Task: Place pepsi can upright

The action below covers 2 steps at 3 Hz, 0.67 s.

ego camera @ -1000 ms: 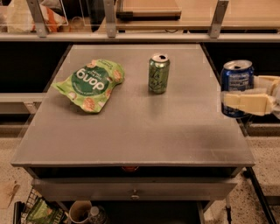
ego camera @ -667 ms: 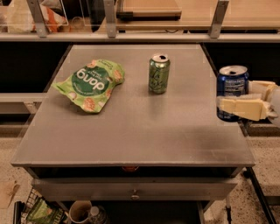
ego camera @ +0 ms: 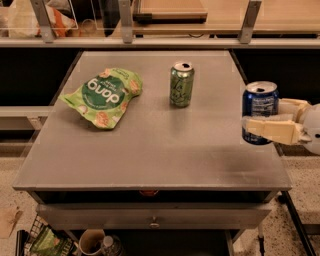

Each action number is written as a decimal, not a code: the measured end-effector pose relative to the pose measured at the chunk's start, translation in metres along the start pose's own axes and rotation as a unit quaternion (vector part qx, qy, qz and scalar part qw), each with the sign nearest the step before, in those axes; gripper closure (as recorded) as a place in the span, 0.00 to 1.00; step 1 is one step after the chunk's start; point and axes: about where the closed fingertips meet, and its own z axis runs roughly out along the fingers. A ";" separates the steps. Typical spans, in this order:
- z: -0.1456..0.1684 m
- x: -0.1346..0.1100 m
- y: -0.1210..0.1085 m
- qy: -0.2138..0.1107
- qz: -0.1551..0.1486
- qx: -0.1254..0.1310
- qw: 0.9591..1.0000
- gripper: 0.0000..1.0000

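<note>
Blue pepsi can [ego camera: 260, 101] is held upright, clamped by the gripper [ego camera: 258, 123] at mid-right of frame over the table [ego camera: 150, 150] edge, so prob only set-down + release left, contact w/ tabletop unclear.

Office-type test area: grey drawer table [ego camera: 150, 150], wooden counter [ego camera: 285, 15] behind it; gripper [ego camera: 266, 120] clasps pepsi can [ego camera: 260, 99] at table's right edge.

Grey metal table [ego camera: 150, 155], drawer [ego camera: 155, 216] beneath; speckled floor [ego camera: 12, 175]; wooden shelf [ego camera: 290, 15] behind.
</note>
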 end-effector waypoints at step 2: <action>0.003 0.001 0.001 0.003 -0.001 -0.002 1.000 0.59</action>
